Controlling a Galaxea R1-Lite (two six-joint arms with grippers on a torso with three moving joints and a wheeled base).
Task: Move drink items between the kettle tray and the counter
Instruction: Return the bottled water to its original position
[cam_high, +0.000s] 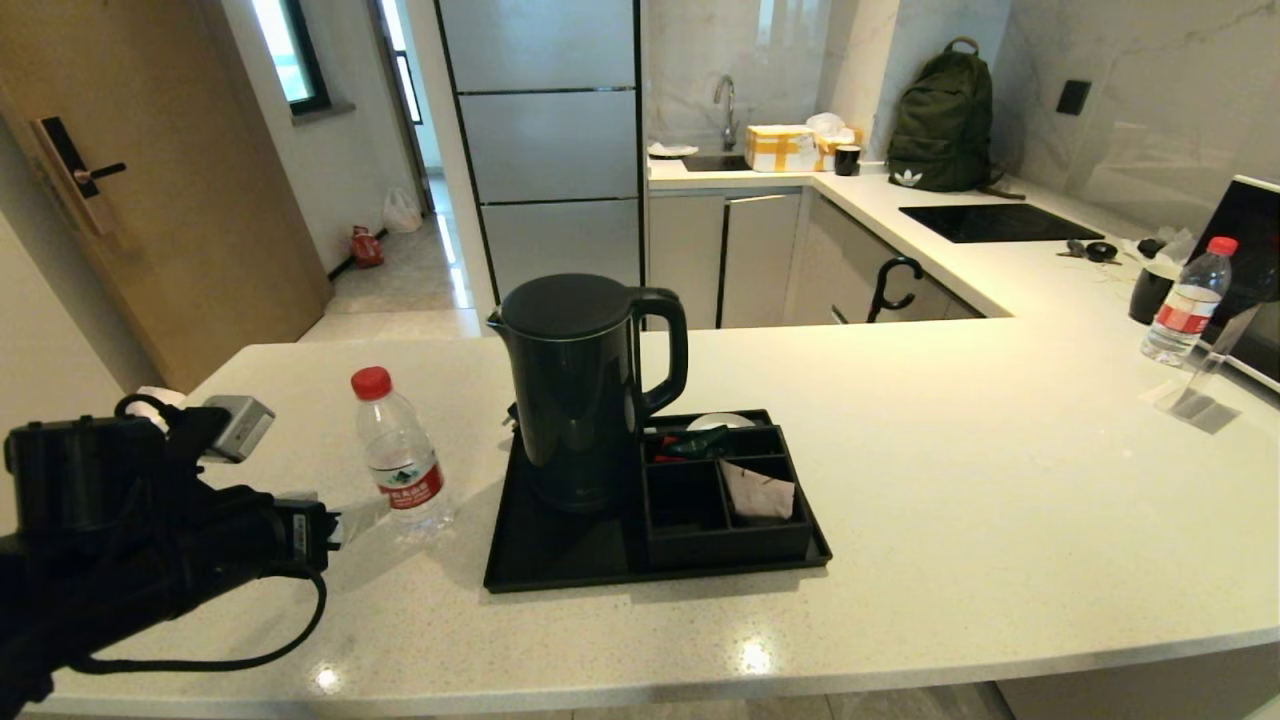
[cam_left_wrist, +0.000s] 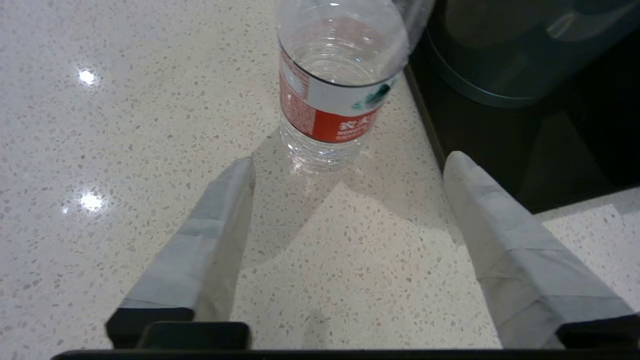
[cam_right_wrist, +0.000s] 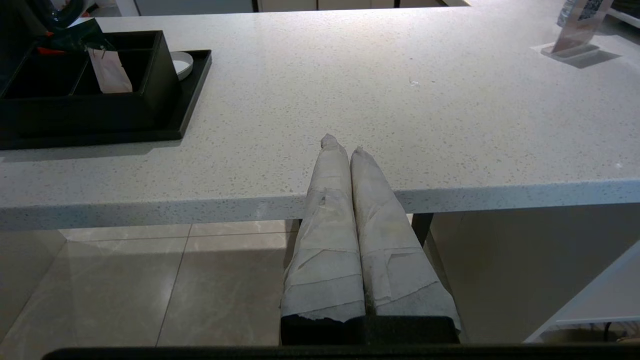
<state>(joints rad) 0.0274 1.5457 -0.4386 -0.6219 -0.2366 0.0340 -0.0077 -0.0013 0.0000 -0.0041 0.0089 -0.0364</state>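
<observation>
Looming at the head view's lower left, the left hand (cam_high: 325, 525) sits low over the pale speckled stone counter (cam_high: 950, 500), near the small clear plastic water bottle with red cap (cam_high: 400, 458); that bottle stands upright on the counter, long axis vertical, cap up, just beside the flat black kettle tray (cam_high: 560, 560); a beige paper sachet (cam_high: 760, 492) leans in the tray's box. Left wrist view: fingers (cam_left_wrist: 220, 220) spread wide, bottle ahead, untouched; an off-centre approach could topple it. Right wrist view: right hand (cam_right_wrist: 342, 145) clenched, empty, parked at the counter edge.
</observation>
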